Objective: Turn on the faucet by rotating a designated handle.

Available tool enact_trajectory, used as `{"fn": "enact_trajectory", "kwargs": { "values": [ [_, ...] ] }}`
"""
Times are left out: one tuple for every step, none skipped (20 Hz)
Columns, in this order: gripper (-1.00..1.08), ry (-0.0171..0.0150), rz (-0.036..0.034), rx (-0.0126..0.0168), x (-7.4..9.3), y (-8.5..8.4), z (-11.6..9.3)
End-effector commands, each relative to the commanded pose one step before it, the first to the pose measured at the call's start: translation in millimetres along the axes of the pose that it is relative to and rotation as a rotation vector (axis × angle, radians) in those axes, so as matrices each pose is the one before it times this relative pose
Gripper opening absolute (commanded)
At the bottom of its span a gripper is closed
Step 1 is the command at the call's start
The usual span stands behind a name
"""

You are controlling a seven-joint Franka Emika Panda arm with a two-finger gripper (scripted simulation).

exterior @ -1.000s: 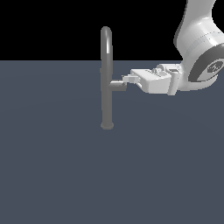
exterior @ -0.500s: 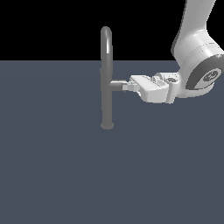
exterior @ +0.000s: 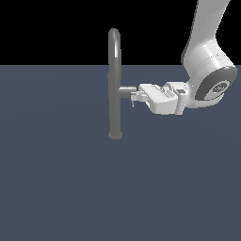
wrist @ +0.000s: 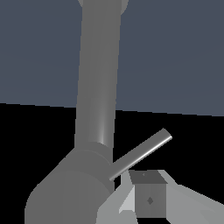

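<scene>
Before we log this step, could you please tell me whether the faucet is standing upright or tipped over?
Upright. The faucet rises straight from its round base on the grey surface, arch on top.

Upright grey gooseneck faucet (exterior: 114, 84) – its thin rod handle (wrist: 141, 153) juts obliquely off the side stub, seemingly untouched.

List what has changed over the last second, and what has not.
The gripper moved toward the exterior view's left and a bit lower, closing in on the handle at the end of the side stub. Whether it touches the handle cannot be told. The faucet stayed upright in the same place.
</scene>
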State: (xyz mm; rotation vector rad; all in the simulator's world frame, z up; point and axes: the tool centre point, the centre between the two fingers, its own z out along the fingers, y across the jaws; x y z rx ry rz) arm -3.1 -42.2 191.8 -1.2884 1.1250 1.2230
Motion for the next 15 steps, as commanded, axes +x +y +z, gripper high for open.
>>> {"fn": "enact_trajectory", "kwargs": {
  "values": [
    [-1.00,-0.00033,-0.00050,0.00014,-0.25,-0.03,-0.13],
    [-1.00,0.00025,0.00461,0.00115,4.31,-1.38,-0.01],
    [-1.00,0.00025,0.00456,0.00114,4.27,-1.37,0.00],
    [-1.00,0.00025,0.00456,0.00114,4.26,-1.37,-0.01],
    [-1.00,0.00025,0.00451,0.00113,4.22,-1.36,-0.01],
    [-1.00,0.00025,0.00451,0.00113,4.21,-1.36,-0.01],
    [-1.00,0.00025,0.00449,0.00112,4.18,-1.35,-0.01],
    [-1.00,0.00025,0.00444,0.00111,4.14,-1.34,-0.01],
    [-1.00,0.00025,0.00441,0.00110,4.12,-1.33,-0.01],
    [-1.00,0.00025,0.00441,0.00110,4.11,-1.33,-0.02],
    [-1.00,0.00025,0.00436,0.00109,4.07,-1.32,-0.02],
    [-1.00,0.00025,0.00434,0.00108,4.04,-1.31,-0.02],
    [-1.00,0.00025,0.00431,0.00107,4.01,-1.31,-0.03],
    [-1.00,0.00025,0.00426,0.00106,3.97,-1.30,-0.03],
    [-1.00,0.00000,0.00000,0.00000,0.00,0.00,0.00]
  ]
}}
